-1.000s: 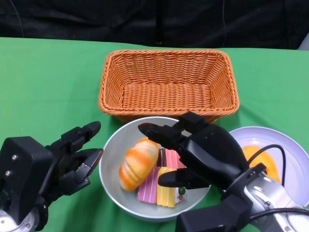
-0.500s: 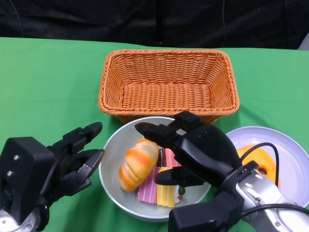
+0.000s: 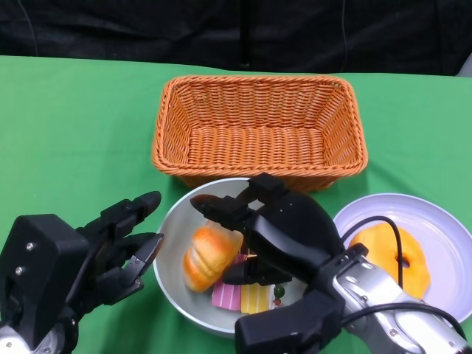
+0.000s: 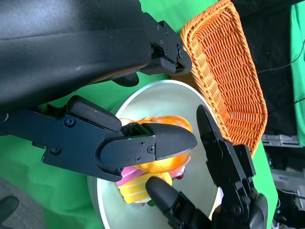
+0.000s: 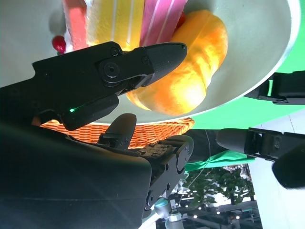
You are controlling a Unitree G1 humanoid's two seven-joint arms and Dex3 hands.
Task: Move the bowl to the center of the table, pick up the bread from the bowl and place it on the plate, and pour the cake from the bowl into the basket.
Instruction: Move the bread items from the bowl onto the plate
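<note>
Change: the right hand (image 3: 258,236) has slid further left over the bowl (image 3: 171,243) since a second ago, its upper fingers now past the top of the bread (image 3: 209,256); more of the plate (image 3: 442,236) and the orange piece on it shows. The left hand (image 3: 110,247) sits much where it was.

Left hand: fingers spread and holding nothing, above the green table (image 3: 74,133) just beside the bowl's left rim. In the left wrist view its fingers (image 4: 143,148) reach across the bowl above the bread (image 4: 167,164).

Bowl: grey, near the table's front middle, just in front of the basket (image 3: 258,129). It holds the bread and the cake (image 3: 240,295).

Bread: a golden loaf lying tilted in the left half of the bowl, touching the cake on its right.

Cake: pink and yellow striped slices in the bowl's lower middle, partly hidden by the right hand, with a small red and green trim at one edge.

Right hand: over the bowl, fingers apart, upper fingers above the bread and the thumb lower near the cake. In the right wrist view one finger (image 5: 143,62) lies along the bread (image 5: 190,71); whether it touches cannot be told. Nothing is held.

Basket: orange wicker, rectangular, behind the bowl.

Plate: white, to the right of the bowl, carrying an orange ring-shaped piece (image 3: 387,254); a black cable from the right arm crosses it.
</note>
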